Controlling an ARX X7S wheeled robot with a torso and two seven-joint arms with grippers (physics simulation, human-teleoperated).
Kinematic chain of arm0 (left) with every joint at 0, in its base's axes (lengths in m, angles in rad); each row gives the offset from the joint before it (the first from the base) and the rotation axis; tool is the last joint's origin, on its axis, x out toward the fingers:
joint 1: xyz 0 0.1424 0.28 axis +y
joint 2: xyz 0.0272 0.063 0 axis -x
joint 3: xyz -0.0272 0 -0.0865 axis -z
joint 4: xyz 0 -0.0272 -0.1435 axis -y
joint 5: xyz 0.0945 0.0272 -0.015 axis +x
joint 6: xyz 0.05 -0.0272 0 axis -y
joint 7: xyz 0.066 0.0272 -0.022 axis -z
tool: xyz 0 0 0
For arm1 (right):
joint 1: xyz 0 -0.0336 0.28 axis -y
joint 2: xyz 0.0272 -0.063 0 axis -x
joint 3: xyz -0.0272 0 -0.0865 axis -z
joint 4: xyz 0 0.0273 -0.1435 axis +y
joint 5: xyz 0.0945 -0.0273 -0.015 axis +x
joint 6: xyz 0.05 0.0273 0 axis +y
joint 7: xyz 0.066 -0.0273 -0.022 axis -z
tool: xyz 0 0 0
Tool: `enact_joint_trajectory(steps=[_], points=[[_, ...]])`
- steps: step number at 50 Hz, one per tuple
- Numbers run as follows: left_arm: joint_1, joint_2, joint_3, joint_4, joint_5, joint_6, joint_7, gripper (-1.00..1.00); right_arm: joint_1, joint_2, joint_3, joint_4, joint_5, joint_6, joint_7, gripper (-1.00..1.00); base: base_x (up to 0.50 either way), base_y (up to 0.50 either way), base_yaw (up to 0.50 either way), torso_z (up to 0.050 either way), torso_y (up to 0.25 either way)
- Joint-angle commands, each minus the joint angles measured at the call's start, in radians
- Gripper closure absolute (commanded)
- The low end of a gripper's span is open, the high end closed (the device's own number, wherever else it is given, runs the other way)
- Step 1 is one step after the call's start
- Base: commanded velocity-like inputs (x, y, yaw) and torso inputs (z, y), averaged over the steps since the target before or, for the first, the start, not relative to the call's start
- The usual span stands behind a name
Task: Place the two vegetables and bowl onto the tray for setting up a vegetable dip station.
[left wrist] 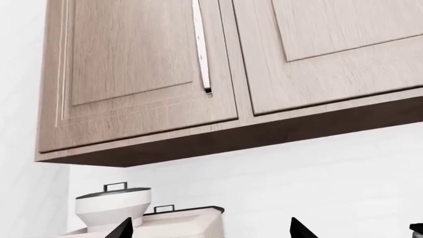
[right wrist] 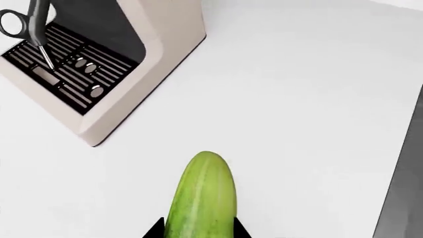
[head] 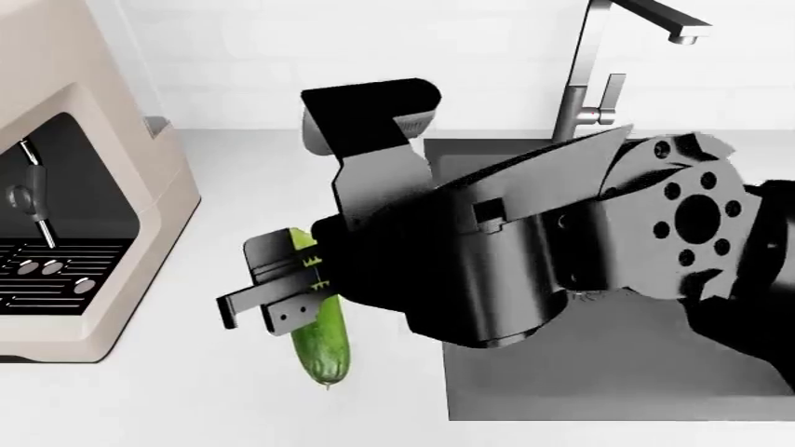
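Cucumber is pinched near its middle by the right gripper, just right of the coffee machine and left of the sink, apparently for carrying to a tray that is nowhere shown. Carrot and bowl are likewise unseen, the right arm hiding much. Only the tips of the left gripper are shown, spread apart and empty.

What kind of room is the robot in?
Most likely a kitchen. There is a dark grey sink basin with a tall metal tap, a beige coffee machine on the white counter, and wooden wall cupboards overhead.
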Motion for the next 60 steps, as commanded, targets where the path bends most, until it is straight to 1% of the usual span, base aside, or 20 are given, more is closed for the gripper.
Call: enact_joint_trajectory(steps=[1,5,12,16,25,32,47,52,60], points=[[-0.092,-0.001,0.109,0.001,-0.001,-0.001,-0.024,-1.00,0.057,0.119,0.091,-0.110,0.021,-0.024,0.031,1.00,0.00,0.00,0.00,0.000,0.000],[-0.106,-0.006,0.126,0.001,0.000,0.000,-0.027,-1.00,0.069,0.181,0.119,-0.162,0.049,-0.023,0.042,1.00,0.00,0.00,0.00,0.000,0.000],[-0.098,-0.019,0.109,0.001,-0.007,0.011,-0.027,-1.00,0.071,0.315,0.153,-0.276,0.071,-0.044,0.099,1.00,0.00,0.00,0.00,0.000,0.000],[-0.102,-0.030,0.107,0.001,-0.011,0.020,-0.026,-1.00,0.062,0.366,0.165,-0.313,0.092,-0.057,0.113,1.00,-0.05,-0.46,0.00,0.000,0.000],[-0.081,-0.040,0.071,0.001,-0.022,0.013,-0.026,-1.00,0.082,0.403,0.184,-0.350,0.118,-0.063,0.132,1.00,-0.08,-0.50,0.00,0.000,0.000],[-0.127,-0.040,0.129,0.001,-0.009,0.014,-0.026,-1.00,0.087,0.430,0.191,-0.353,0.124,-0.051,0.126,1.00,-0.08,-0.50,0.00,0.000,0.000],[-0.143,-0.031,0.148,0.001,-0.006,0.005,-0.028,-1.00,0.092,0.477,0.196,-0.331,0.118,-0.016,0.107,1.00,-0.07,-0.50,0.00,0.000,0.000],[-0.175,-0.017,0.196,0.001,0.007,-0.014,-0.029,-1.00,0.086,0.497,0.195,-0.331,0.109,-0.010,0.106,1.00,-0.07,-0.50,0.00,0.000,0.000],[-0.173,-0.017,0.187,0.001,0.000,-0.019,-0.029,-1.00,0.085,0.498,0.195,-0.328,0.104,-0.007,0.102,1.00,-0.02,-0.50,0.00,0.000,0.000]])
